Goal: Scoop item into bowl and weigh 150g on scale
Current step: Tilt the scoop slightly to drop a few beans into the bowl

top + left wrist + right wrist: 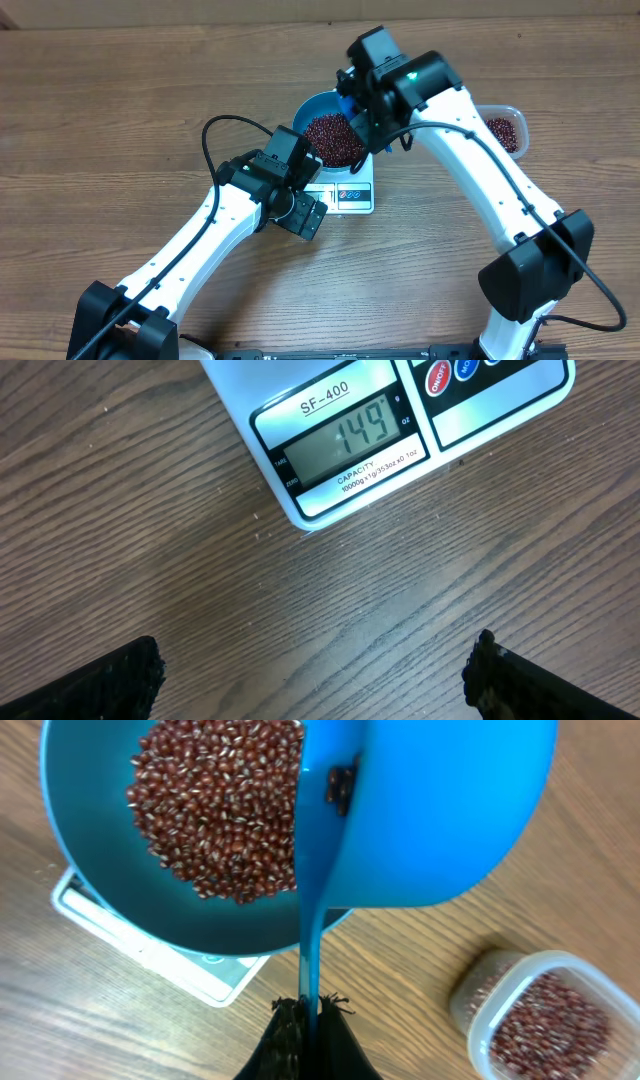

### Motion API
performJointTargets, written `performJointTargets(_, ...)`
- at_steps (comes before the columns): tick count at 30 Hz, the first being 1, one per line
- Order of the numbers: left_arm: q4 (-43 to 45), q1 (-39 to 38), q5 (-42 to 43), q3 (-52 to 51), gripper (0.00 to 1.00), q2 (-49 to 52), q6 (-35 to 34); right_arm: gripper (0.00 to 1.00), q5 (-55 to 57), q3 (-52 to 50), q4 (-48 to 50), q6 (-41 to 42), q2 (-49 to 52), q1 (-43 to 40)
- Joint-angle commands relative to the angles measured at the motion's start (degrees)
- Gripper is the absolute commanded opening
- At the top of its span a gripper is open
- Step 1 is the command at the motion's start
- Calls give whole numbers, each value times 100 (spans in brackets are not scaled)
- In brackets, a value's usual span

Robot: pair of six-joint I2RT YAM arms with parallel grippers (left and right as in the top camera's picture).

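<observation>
The bright blue bowl (309, 108) stands on the white scale (352, 196) and holds a heap of dark red-brown beans (335, 138). My right gripper (310, 1007) is shut on the thin handle of a small blue scoop (450, 810). The scoop hangs tilted over the bowl's (80, 870) right rim with a few beans (342, 785) left inside. My left gripper (310, 682) is open above bare table just in front of the scale (490, 410), whose display (345, 442) reads 149. Nothing is between its fingers (105, 685).
A clear plastic tub (503, 130) with more beans stands on the table to the right of the bowl, and it also shows in the right wrist view as the tub (545, 1020) at lower right. Both white arms reach in from the near edge.
</observation>
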Motion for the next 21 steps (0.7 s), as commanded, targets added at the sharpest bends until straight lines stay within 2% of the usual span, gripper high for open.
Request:
performJointTargets(1, -9, 26, -39, 20, 99, -105, 111, 4, 649, 164, 26, 203, -227, 186)
performJointTargets(21, -11, 26, -39, 20, 99, -105, 111, 4, 562, 164, 94, 205, -227, 210)
